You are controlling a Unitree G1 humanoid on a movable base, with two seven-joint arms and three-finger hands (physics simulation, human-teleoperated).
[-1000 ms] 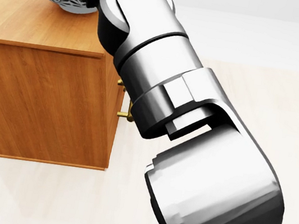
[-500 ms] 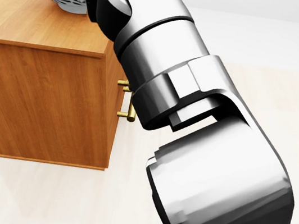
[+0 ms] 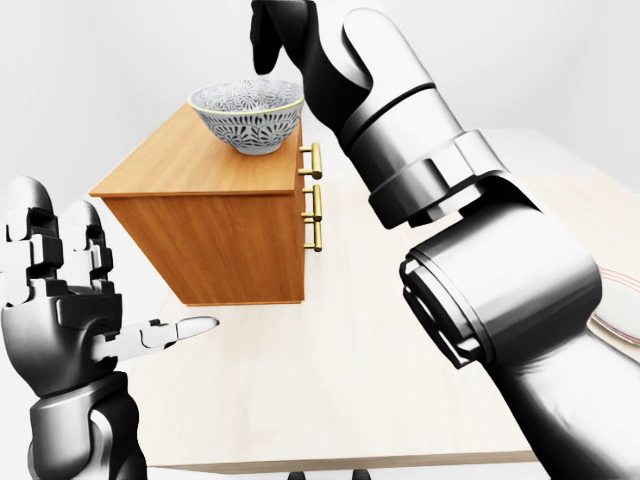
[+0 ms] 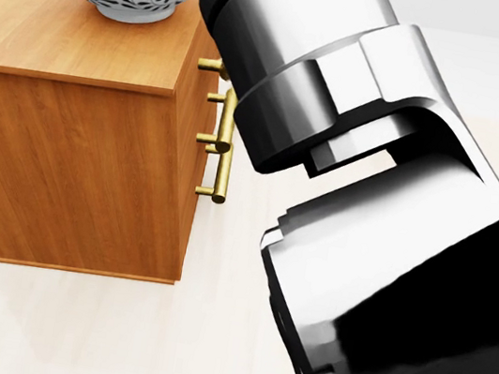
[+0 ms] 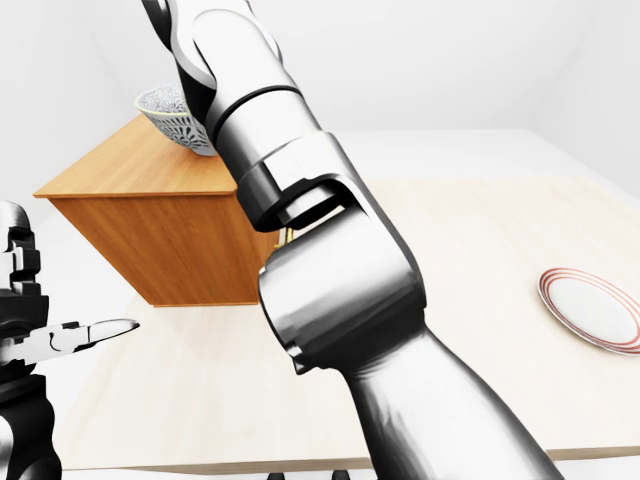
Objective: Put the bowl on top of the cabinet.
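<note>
On cabinet, bowl, right hand above (apart)

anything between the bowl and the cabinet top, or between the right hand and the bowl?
Nothing visible. The bowl already sits on the cabinet top, near the edge above the brass handles, with no object under it. The right hand hangs just above the bowl's rim at its right side, with only open air between.

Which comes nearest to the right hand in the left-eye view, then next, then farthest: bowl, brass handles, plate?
From the right hand, at the view's top:
1. Bowl, just below it on the cabinet top.
2. Brass handles, lower on the cabinet's right face.
3. Plate, at the right edge.
</note>
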